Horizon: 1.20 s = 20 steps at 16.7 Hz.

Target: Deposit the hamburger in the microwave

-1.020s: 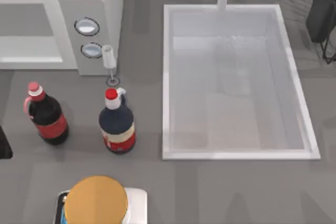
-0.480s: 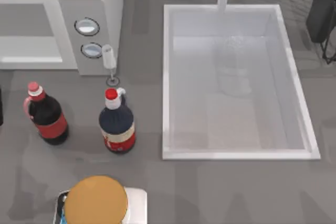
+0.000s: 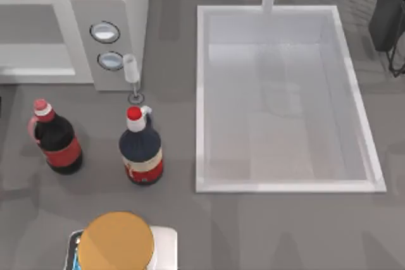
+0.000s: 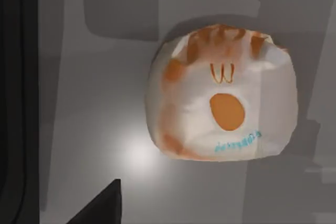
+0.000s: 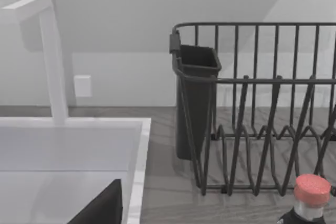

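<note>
The hamburger (image 4: 223, 98), a pale round wrapped bun with orange marks, lies on a grey surface right below my left wrist camera. A dark part of my left gripper (image 4: 100, 208) shows beside it without touching it. A dark band runs along one edge of that view. The microwave (image 3: 117, 26) stands at the table's back left, a white box with a grey cavity (image 3: 31, 33) and two round dials on its grey panel. A dark part of my right gripper (image 5: 100, 208) shows in the right wrist view, which faces the sink and the rack.
Two dark bottles (image 3: 56, 138) (image 3: 141, 150) stand in front of the microwave. An orange disc (image 3: 116, 241) on a white base is at the front. The white sink (image 3: 202, 93) with its tap (image 5: 52, 56) takes the middle. A black dish rack (image 5: 252, 108) stands at the back right, a red-capped bottle (image 5: 310, 198) by it.
At the top view's left edge, the dark shape of my left arm slid toward the back and out of the picture. The bottles, the disc and the microwave stayed put.
</note>
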{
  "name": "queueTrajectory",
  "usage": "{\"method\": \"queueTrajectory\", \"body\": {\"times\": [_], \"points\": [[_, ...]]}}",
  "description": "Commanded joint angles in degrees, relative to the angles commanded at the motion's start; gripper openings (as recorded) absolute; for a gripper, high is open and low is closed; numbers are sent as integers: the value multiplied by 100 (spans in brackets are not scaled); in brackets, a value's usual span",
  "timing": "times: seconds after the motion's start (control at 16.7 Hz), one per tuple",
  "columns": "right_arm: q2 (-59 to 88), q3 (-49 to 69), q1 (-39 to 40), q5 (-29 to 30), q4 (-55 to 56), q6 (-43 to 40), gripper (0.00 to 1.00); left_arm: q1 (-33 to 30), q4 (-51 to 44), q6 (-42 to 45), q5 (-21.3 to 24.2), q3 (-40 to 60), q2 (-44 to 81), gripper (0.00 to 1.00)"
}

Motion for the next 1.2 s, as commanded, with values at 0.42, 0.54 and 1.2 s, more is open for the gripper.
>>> {"method": "queueTrajectory", "body": {"times": [0.42,0.54,1.2], "points": [[0,0,0,0,0,0,100,99,-362,18,32,568,706,100],[0,0,0,0,0,0,100,68,-349,16,29,551,688,100],[0,0,0,0,0,0,100,167,1092,89,33,-411,1198,100]]}}
